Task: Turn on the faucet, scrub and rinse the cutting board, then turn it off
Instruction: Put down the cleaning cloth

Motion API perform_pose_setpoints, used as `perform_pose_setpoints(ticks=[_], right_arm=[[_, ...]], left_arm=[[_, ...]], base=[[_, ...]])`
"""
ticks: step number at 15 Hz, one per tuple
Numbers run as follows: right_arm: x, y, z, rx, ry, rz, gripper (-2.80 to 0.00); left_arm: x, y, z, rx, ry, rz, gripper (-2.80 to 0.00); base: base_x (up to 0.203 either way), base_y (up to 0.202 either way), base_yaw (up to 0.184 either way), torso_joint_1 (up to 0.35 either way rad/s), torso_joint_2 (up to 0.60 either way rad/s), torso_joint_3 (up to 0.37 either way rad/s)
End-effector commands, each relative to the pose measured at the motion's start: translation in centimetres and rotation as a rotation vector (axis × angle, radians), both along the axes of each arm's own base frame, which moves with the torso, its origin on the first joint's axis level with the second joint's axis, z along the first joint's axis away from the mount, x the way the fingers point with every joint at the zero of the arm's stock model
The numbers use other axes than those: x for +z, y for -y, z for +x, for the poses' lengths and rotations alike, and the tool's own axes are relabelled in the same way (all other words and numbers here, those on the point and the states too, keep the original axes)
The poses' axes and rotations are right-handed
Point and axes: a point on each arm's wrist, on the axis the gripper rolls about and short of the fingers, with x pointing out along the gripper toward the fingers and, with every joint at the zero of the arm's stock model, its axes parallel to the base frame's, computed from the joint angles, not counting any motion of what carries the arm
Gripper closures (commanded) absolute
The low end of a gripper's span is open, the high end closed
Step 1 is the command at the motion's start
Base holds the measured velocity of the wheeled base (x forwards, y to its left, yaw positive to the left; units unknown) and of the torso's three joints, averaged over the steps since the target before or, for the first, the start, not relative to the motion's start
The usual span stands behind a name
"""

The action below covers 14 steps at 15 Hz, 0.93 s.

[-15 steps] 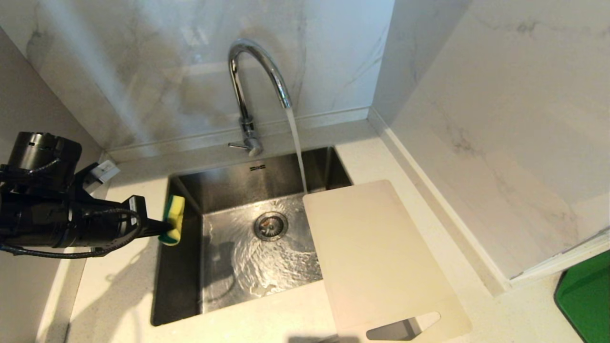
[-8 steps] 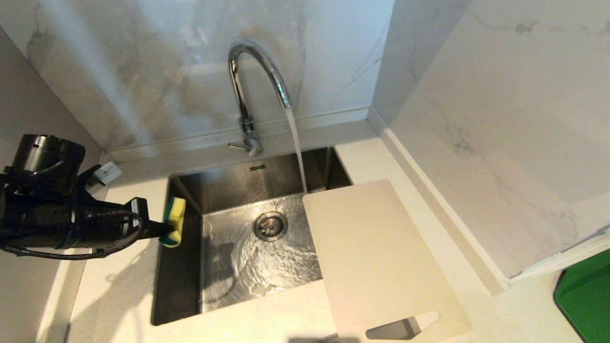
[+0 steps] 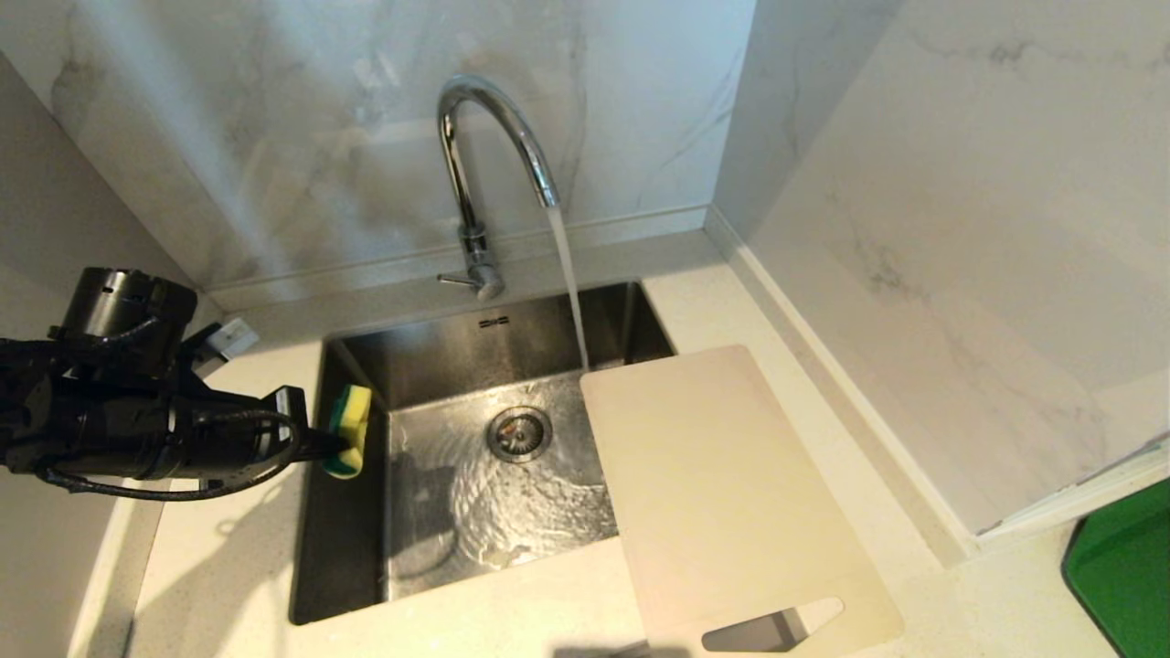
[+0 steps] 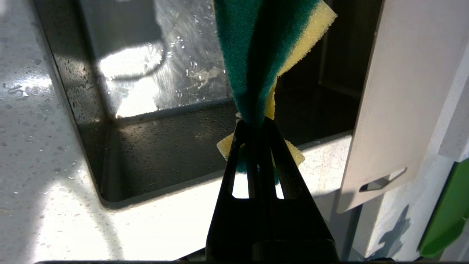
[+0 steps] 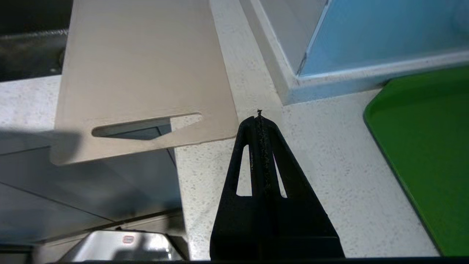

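Water runs from the chrome faucet (image 3: pixel 484 137) into the steel sink (image 3: pixel 457 512), its thin lever (image 3: pixel 454 279) pointing left. The cream cutting board (image 3: pixel 722 493) (image 4: pixel 395 99) (image 5: pixel 146 62) lies across the sink's right rim and the counter, handle slot toward the front. My left gripper (image 3: pixel 334 443) (image 4: pixel 255 123) is shut on a yellow-and-green sponge (image 3: pixel 350 416) (image 4: pixel 256 47), held over the sink's left edge, well apart from the board. My right gripper (image 5: pixel 258 117) is shut and empty above the counter beside the board's slotted end; it is outside the head view.
A green tray (image 3: pixel 1120 567) (image 5: pixel 428 146) sits on the counter at the far right. Marble walls (image 3: pixel 960 228) close in the back and right of the counter. The drain (image 3: pixel 519 432) is in the middle of the sink floor.
My left gripper has carried the sponge a little to the right and lower, from beside the sink's left rim to over it. Water keeps running; the board has not moved.
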Motion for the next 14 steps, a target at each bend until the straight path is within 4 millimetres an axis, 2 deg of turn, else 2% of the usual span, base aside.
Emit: perform_pose_setpoints(ticks=[1,3,9,11,14], right_arm=[[-0.2,0.0,0.0,0.001,-0.007,-0.028,0.00],[-0.2,0.0,0.0,0.001,-0.007,-0.023,0.00],[-0.2,0.0,0.0,0.010,-0.006,-0.021,0.00],[-0.2,0.0,0.0,0.010,-0.006,-0.020,0.00],[-0.2,0.0,0.0,0.007,-0.006,-0.011,0.00]], left_arm=[[-0.1,0.1,0.1,0.001,-0.008,-0.001,0.00],[-0.2,0.0,0.1,0.010,-0.008,0.008,0.00],[-1.6,-0.5,0.6,0.056,-0.022,0.198,0.00],[-2.4,-1.8,0.4,0.072,-0.080,0.282,0.00],[-3.4,-5.4,0.1,0.165,-0.147,0.374,0.00]], base=[[0.000,0.000,0.000,0.000,0.00,0.000],[0.000,0.000,0.000,0.000,0.00,0.000],[0.000,0.000,0.000,0.000,0.00,0.000],[0.000,0.000,0.000,0.000,0.00,0.000],[0.000,0.000,0.000,0.000,0.00,0.000]])
